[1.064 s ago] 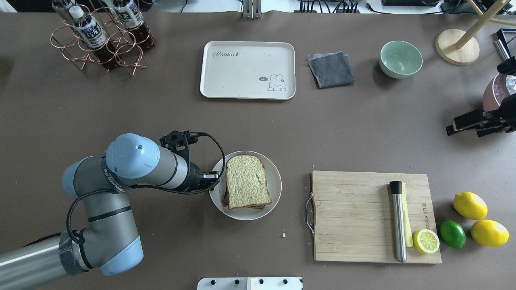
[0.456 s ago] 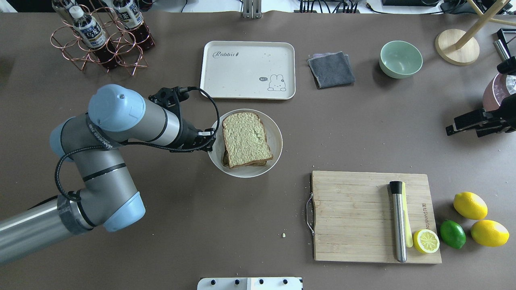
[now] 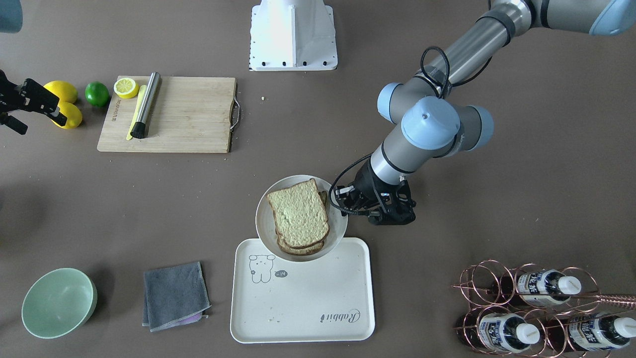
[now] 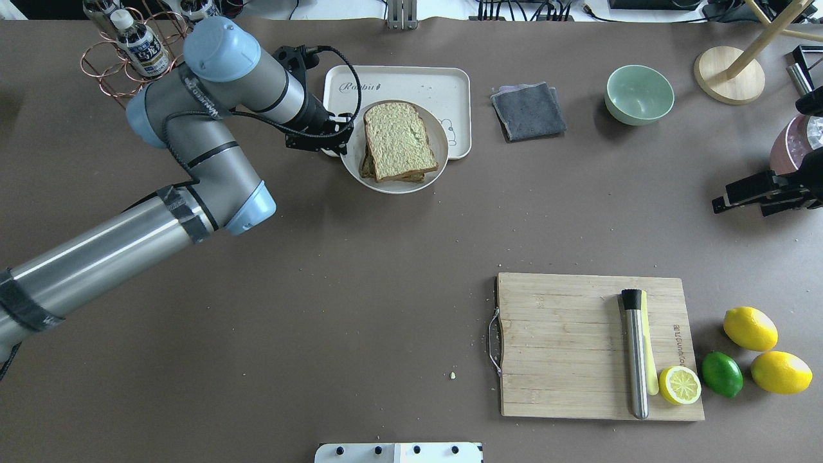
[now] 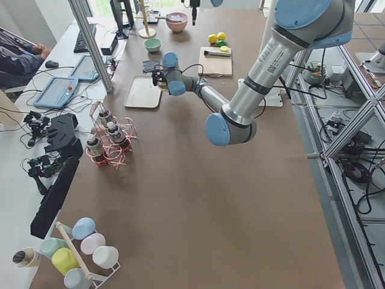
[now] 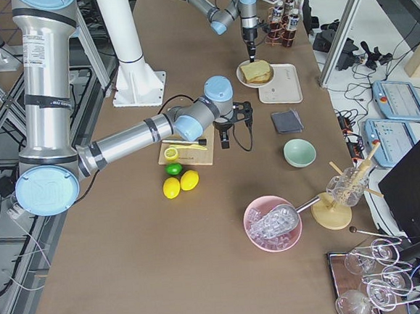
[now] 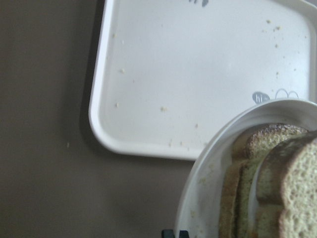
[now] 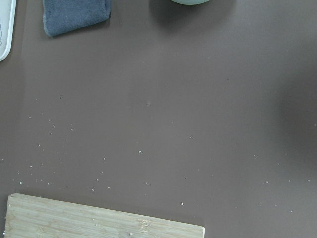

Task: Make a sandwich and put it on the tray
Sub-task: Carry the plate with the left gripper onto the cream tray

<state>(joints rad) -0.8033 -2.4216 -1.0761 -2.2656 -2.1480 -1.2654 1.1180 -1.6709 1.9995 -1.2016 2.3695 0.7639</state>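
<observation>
The left gripper (image 4: 341, 130) clamps narrow on the plate (image 4: 393, 187) rim at 9 o'clock, sandwich (image 4: 398, 141) aboard, over the 6 o'clock edge of the tray (image 4: 411, 80) — this one-sided pinch may let the plate tip, sliding the slices off or snagging the tray lip.

from my screens the bench (image 4: 360, 270) looks a matt brown, paper-like sheet. the tray (image 3: 308, 293) is smooth cream plastic with a dull sheen. the plate (image 7: 208, 168) looks smooth white, slightly glossy; glazed or plastic, i cannot tell. the sandwich (image 4: 398, 138) bread is porous and rough, its crust darker. the cutting board (image 4: 559, 341) is bare grained wood with a metal handle (image 4: 490, 337); the bar (image 4: 635, 360) on it is brushed steel. the cloth (image 4: 528, 110) is soft grey fabric, the bowl (image 4: 639, 94) smooth with a faint sheen.
</observation>
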